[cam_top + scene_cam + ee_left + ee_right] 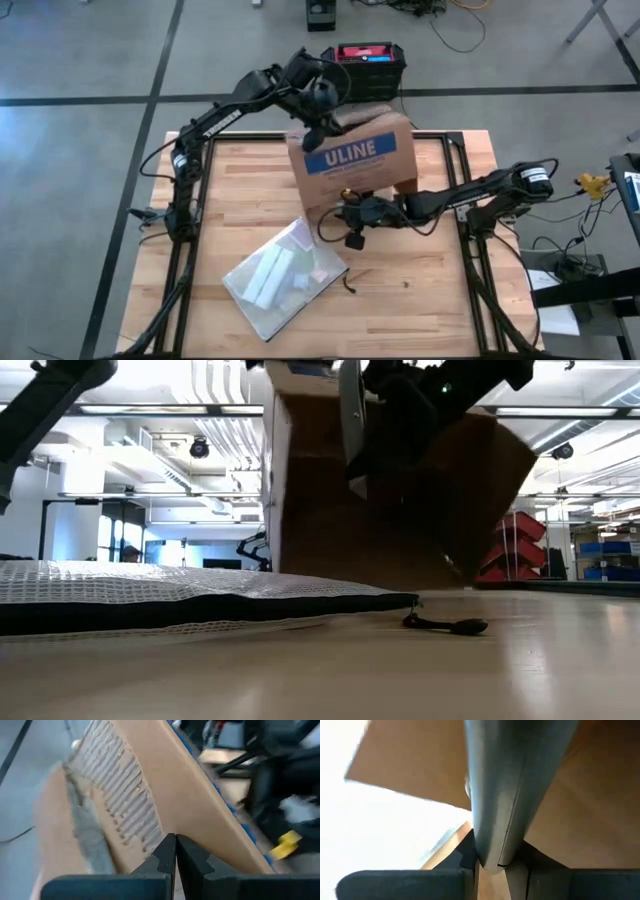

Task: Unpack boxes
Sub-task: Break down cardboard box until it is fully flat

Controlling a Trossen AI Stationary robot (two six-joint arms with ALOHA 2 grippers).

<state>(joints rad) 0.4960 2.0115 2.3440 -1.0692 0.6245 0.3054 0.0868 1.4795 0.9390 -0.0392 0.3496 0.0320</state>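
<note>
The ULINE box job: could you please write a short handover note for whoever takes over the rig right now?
Left gripper: shut, fingertips at the upper edge of the box, its cardboard between them.
Right gripper: shut on a flat grey tool, at the box's near face.
Box: at the far middle of the table, tilted, a torn corrugated flap edge showing at the top.
Clear bag holding white items: lying flat on the table, near of the box.
Done: the bag lies outside the box.
Left: whether the box holds more cannot be seen; check inside.
</note>
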